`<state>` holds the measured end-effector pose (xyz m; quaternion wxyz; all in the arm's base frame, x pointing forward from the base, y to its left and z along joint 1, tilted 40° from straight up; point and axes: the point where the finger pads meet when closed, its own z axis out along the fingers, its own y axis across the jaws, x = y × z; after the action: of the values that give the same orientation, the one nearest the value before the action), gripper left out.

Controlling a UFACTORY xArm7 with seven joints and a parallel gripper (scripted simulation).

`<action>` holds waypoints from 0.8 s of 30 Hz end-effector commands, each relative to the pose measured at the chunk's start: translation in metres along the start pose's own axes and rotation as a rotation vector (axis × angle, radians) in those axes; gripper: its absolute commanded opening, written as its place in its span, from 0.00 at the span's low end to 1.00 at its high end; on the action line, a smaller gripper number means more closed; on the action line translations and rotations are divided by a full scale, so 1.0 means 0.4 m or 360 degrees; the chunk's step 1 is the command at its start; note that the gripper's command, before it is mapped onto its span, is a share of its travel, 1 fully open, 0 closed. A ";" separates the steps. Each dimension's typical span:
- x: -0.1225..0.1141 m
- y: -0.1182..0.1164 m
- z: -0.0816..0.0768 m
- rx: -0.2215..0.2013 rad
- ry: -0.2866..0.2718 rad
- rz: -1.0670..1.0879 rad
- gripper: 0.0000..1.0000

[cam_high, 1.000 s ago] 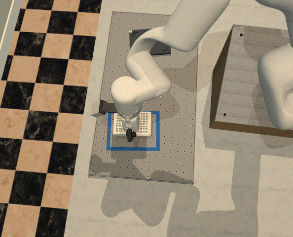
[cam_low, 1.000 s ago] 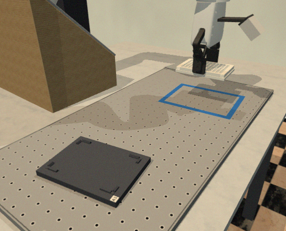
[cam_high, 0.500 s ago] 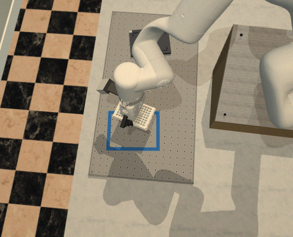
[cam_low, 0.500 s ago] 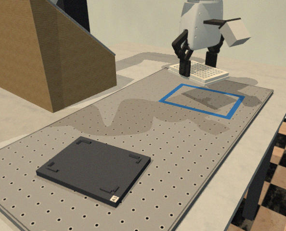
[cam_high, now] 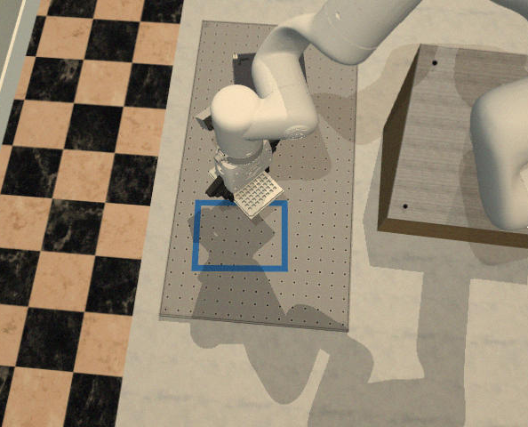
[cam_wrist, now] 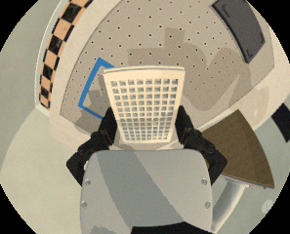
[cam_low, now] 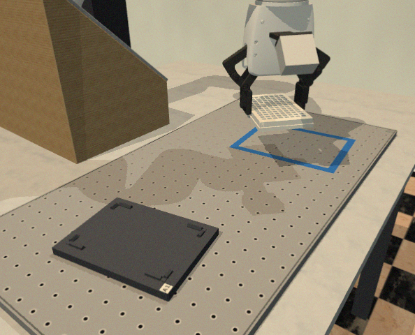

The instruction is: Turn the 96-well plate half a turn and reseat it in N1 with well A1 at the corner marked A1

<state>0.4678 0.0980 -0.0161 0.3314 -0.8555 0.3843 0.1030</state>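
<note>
The cream 96-well plate [cam_low: 278,109] hangs in the air, wells up, above the near edge of the blue taped outline B1 [cam_low: 294,144]. My gripper [cam_low: 272,99] is shut on the plate across its width, one black finger on each long side. In the top view the plate [cam_high: 257,193] sits skewed to the outline [cam_high: 239,234], partly hidden under my wrist. The wrist view shows the plate [cam_wrist: 146,112] between my fingers. The dark nest N1 [cam_low: 137,243] lies empty, its A1 label [cam_low: 166,287] at the near right corner. I cannot make out the plate's cut corner.
A tall brown box [cam_low: 66,75] stands on the table beside the perforated deck [cam_low: 200,223]. The deck's right edge runs close to the table edge, with checkered floor [cam_low: 413,234] beyond. My arm [cam_high: 273,92] hides part of the nest in the top view.
</note>
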 end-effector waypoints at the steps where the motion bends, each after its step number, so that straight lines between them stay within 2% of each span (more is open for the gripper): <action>1: 0.030 0.030 -0.004 0.0002 0.0013 0.0262 0.00; 24: 0.140 0.167 -0.011 0.0006 0.0013 0.1376 0.00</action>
<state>0.4578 0.0416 -0.0615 0.2742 -0.6633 0.6630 0.2128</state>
